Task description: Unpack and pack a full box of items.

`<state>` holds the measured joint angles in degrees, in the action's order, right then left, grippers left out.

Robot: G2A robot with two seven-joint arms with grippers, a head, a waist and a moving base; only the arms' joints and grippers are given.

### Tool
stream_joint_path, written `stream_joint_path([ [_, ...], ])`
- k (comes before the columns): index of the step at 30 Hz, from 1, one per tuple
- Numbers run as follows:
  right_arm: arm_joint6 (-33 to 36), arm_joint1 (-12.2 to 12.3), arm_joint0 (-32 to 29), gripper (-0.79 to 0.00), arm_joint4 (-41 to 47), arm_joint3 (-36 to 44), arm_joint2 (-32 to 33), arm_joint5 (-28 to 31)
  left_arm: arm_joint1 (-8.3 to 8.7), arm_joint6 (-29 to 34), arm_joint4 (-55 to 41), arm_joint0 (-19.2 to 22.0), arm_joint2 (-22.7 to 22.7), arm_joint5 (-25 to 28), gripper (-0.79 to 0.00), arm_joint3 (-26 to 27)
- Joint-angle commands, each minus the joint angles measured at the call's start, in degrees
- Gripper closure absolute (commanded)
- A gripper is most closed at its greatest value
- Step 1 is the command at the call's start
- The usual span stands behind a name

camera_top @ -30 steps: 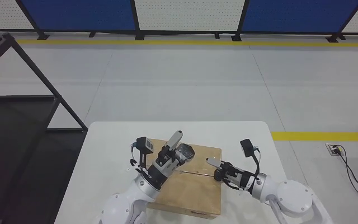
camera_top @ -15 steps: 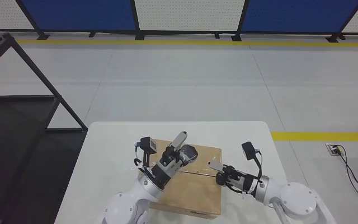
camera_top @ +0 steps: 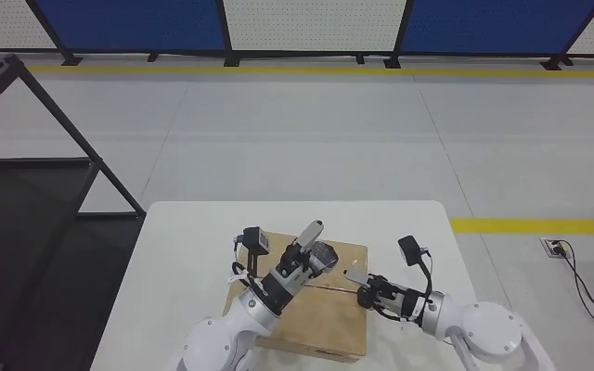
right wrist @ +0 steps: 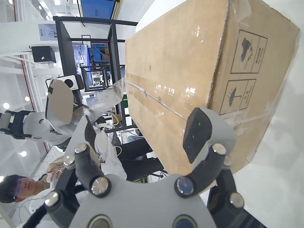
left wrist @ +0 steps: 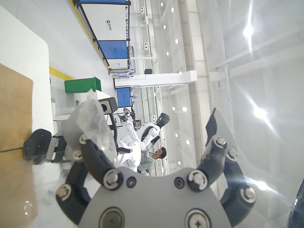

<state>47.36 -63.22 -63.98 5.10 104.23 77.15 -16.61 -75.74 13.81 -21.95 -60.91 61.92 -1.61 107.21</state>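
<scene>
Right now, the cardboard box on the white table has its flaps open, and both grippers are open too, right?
Not quite. The cardboard box is shut: the right wrist view shows its top closed, with clear tape along the seam. The rest holds: it sits on the white table, and the left gripper and right gripper are both open.

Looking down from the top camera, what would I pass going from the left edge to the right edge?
Black metal rack → left pincer → right pincer → short yellow floor stripe. The cardboard box overlaps both pincers, so it is left out of the order.
</scene>
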Motion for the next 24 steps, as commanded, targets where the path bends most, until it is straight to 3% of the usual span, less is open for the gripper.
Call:
stream_joint_path([
  [1,0.0,0.0,0.0,-0.785,0.0,-0.2,0.0,0.2,-0.16,0.0,0.1,0.4,-0.4,-0.1,-0.785,-0.4],
  [24,-0.4,0.5,-0.4,-0.785,0.3,-0.3,-0.3,1.1,-1.74,-0.3,1.1,3.7,-2.8,-0.6,-0.785,-2.2],
])
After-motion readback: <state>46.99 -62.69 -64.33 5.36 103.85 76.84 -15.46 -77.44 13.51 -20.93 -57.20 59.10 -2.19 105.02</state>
